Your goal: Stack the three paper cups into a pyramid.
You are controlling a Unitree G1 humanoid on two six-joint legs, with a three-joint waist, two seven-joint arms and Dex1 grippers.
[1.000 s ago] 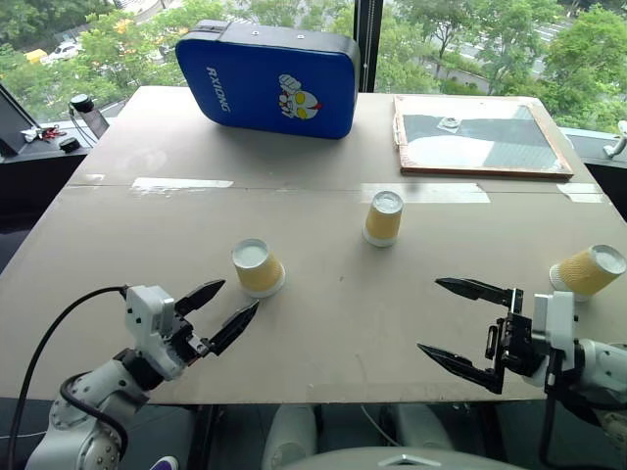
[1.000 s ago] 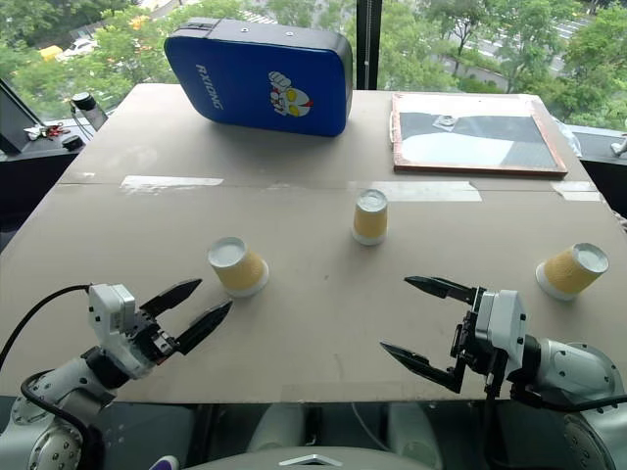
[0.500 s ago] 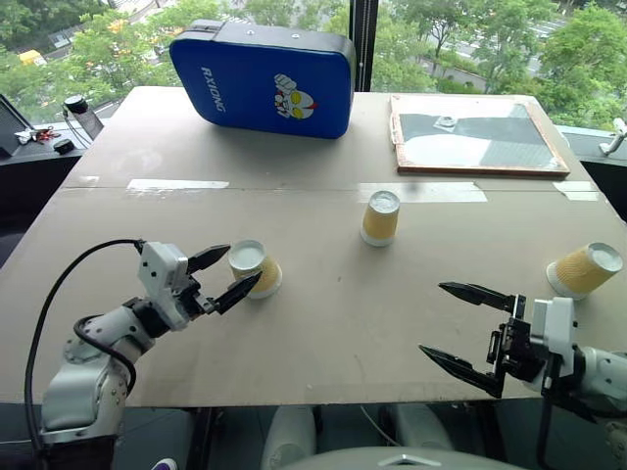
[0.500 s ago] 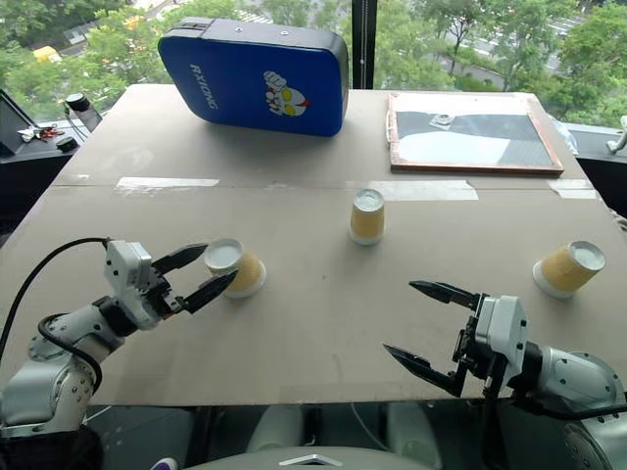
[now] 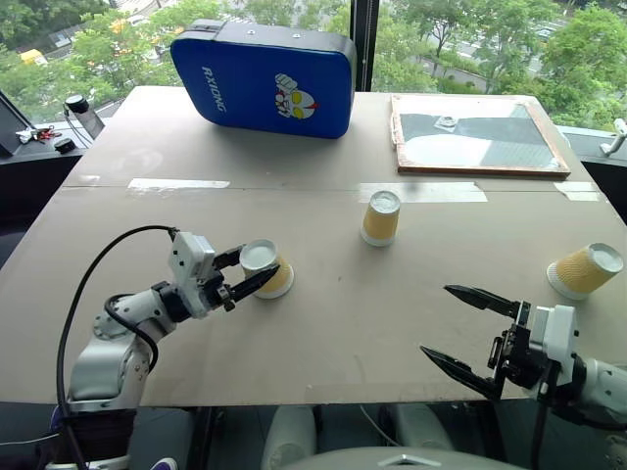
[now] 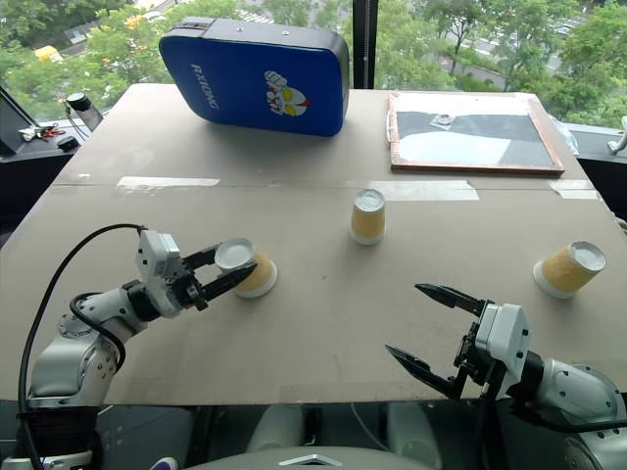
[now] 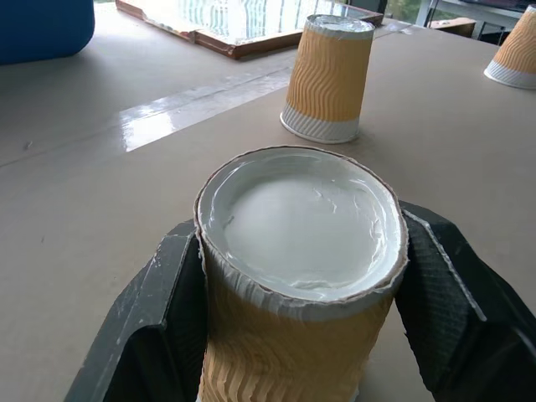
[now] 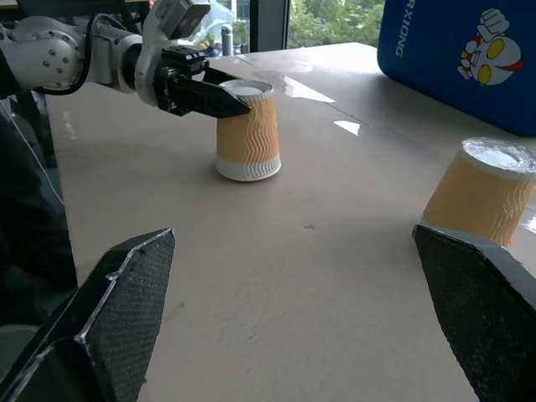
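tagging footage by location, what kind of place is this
Probably an indoor test or lab space on an upper floor. A plain board table stands at a big window looking down on trees and a road, and props lie on it: a blue strike pad and a framed board.

so the table [image 5: 323, 343] is a big beige board surface with strips of clear shiny tape [image 5: 176, 183] running across the middle. At the far edge there's a blue padded case [image 5: 266, 78] with white lettering and a cartoon hero face, next to it a wood-framed panel [image 5: 479, 135] lying flat. Trees outside the window behind
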